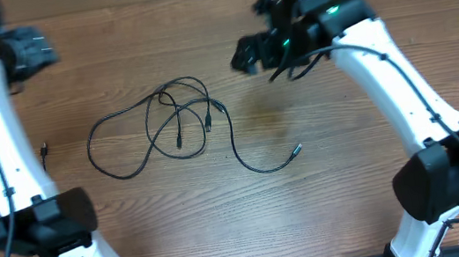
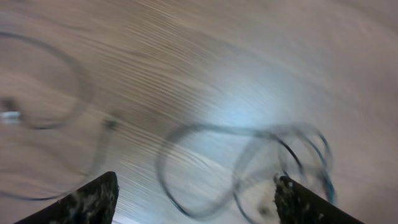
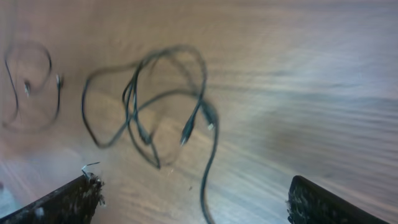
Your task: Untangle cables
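The cables (image 1: 167, 123) are thin black cords lying in a loose tangle of loops on the wooden table (image 1: 352, 183), with one tail ending in a plug (image 1: 297, 149) to the right. My left gripper (image 1: 40, 54) hovers at the far left, well away from the tangle. Its wrist view is blurred: the fingers (image 2: 93, 200) stand wide apart, with blurred cable loops (image 2: 249, 168) on the table beyond them. My right gripper (image 1: 244, 57) hangs above the table, up and right of the tangle. It is open with nothing between its fingers (image 3: 323, 202), and the cables (image 3: 155, 106) lie ahead.
A separate short black cord (image 1: 44, 151) lies beside the left arm, and it shows as a small loop (image 3: 31, 87) at the left of the right wrist view. White arm links and dark bases (image 1: 440, 176) flank the table's lower corners.
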Controlling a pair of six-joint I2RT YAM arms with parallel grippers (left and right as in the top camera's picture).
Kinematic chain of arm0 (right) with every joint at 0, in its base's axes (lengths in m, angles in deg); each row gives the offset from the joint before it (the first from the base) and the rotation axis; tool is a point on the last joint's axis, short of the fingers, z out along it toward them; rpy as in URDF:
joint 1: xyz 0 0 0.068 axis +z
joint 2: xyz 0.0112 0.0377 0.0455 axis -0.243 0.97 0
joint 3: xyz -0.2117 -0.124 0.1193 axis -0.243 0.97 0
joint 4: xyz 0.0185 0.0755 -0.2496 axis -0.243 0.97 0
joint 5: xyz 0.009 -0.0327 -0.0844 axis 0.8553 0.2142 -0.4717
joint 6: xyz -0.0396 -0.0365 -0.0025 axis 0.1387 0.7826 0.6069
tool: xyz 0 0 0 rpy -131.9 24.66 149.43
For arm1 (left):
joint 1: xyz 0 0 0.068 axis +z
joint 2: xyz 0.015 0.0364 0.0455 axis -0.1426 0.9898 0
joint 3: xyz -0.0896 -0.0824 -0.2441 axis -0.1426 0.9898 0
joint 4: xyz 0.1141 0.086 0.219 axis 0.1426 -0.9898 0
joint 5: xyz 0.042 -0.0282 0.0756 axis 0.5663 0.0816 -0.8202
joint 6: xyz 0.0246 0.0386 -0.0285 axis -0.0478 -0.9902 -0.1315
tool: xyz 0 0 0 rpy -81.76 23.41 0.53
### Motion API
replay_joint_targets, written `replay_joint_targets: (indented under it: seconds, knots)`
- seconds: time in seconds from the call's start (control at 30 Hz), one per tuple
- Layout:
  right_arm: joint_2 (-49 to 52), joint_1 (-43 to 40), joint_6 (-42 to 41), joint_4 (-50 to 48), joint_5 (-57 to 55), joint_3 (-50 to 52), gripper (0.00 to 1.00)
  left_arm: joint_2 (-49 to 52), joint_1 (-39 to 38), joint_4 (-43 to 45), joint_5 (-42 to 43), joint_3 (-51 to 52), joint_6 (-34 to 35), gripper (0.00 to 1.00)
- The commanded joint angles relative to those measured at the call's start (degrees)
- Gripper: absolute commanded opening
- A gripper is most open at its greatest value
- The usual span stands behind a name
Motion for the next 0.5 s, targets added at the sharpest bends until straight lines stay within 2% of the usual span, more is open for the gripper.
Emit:
replay_joint_targets:
  seconds: [0.0,0.1,0.2,0.33,0.47]
  knots:
    - [-1.92,-5.44,-1.64,1.2,0.59,-1.46,0.96,-1.03,-8.44,-1.53,5.44,3.8,-2.93,0.79]
    - [-1.92,-8.44,-1.64,1.99,0.59,-1.44,0.97,-1.03,-15.69,-1.25,4.7,8.96,-1.53,0.78]
    - [-1.92,-9.57,-1.6,2.45,0.57,-1.44,0.99,-1.03,-19.82,1.77,5.44,15.17,4.76,0.79]
    - [-1.92,-10.34,-1.36,2.43,0.52,-1.44,1.0,-1.03,-24.9,8.33,6.01,25.59,14.53,0.73]
    - [-1.92,-10.34,-1.38,2.71,0.11,-1.4,1.0,-1.03,-28.37,16.48,3.23,35.06,22.36,0.72]
